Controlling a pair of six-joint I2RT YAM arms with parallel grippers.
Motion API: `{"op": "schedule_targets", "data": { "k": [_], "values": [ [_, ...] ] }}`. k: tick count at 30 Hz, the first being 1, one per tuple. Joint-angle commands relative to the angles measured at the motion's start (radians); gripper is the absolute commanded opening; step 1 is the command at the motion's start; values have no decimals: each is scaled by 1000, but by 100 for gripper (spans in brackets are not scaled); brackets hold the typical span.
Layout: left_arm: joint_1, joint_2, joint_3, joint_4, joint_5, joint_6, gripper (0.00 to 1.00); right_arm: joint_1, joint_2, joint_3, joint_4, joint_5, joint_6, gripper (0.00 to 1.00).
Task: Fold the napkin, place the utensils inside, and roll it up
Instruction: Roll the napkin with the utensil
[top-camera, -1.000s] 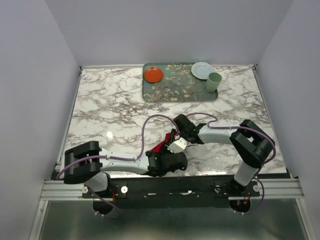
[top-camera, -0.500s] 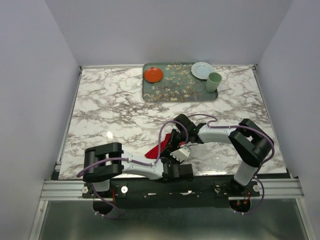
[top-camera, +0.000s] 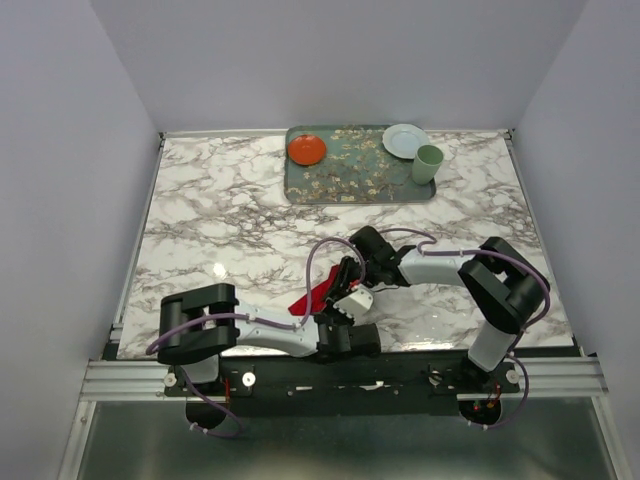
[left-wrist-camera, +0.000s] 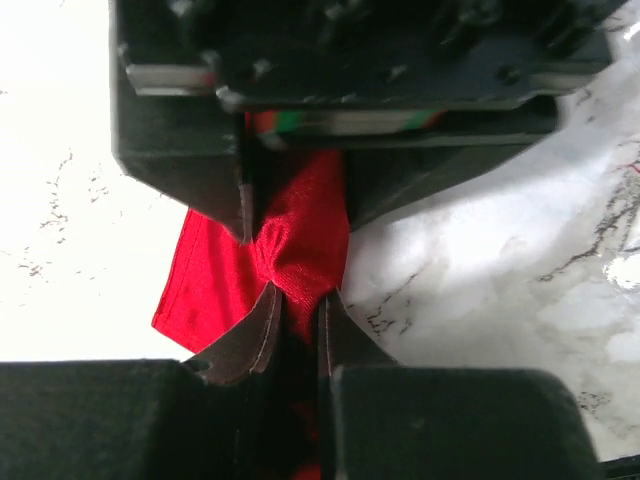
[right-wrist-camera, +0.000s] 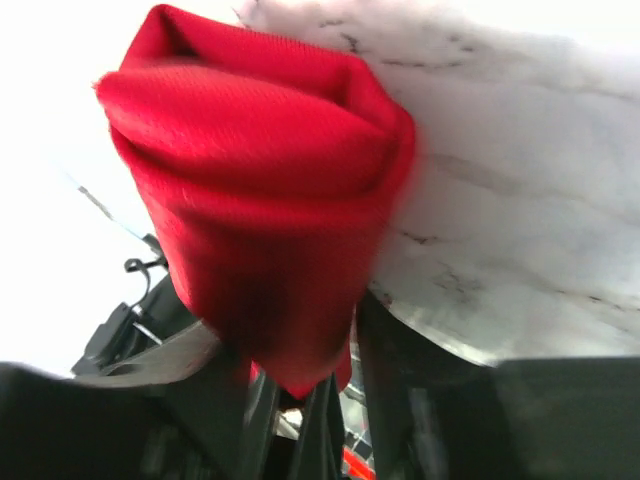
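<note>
Napkin: bunched between both arms over the near middle of the marble surface, not lying flat. Left gripper: jaws nearly closed, pinching a gathered fold. Right gripper: jaws partly apart with cloth between them; whether they clamp it cannot be told. Judgement: the two-point hold serves to pass or stretch the cloth for folding. No utensils can be made out.

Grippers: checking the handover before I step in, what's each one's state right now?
Left gripper: shut on the napkin.
Right gripper: napkin between its jaws; clamped or loose cannot be told.
</note>
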Motion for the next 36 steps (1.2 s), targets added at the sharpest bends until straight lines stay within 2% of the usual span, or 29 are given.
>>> {"op": "schedule_targets", "data": {
  "k": [1, 5, 9, 14, 15, 19, 28, 36],
  "values": [
    [46, -67, -78, 80, 85, 4, 13, -27, -19, -47, -22, 12, -51, 57],
    [105, -173, -160, 230, 200, 47, 10, -58, -65, -70, -18, 18, -92, 73],
    [171, -266, -240, 350, 324, 78, 7, -87, -113, -78, -18, 23, -149, 81],
    [318, -394, -374, 558, 547, 91, 5, -87, -147, -61, -19, 23, -227, 87],
    [338, -409, -395, 592, 622, 90, 5, -87, -145, -47, -19, 20, -238, 88],
    [430, -449, -501, 736, 777, 58, 4, -84, -131, -18, -19, 6, -267, 88],
    [592, -466, -659, 1036, 1010, -62, 3, -58, -84, -13, 47, -12, -226, 87],
    [631, -431, -707, 1212, 1119, -108, 2, -41, -29, -17, 146, -55, -174, 71]
  ]
}}
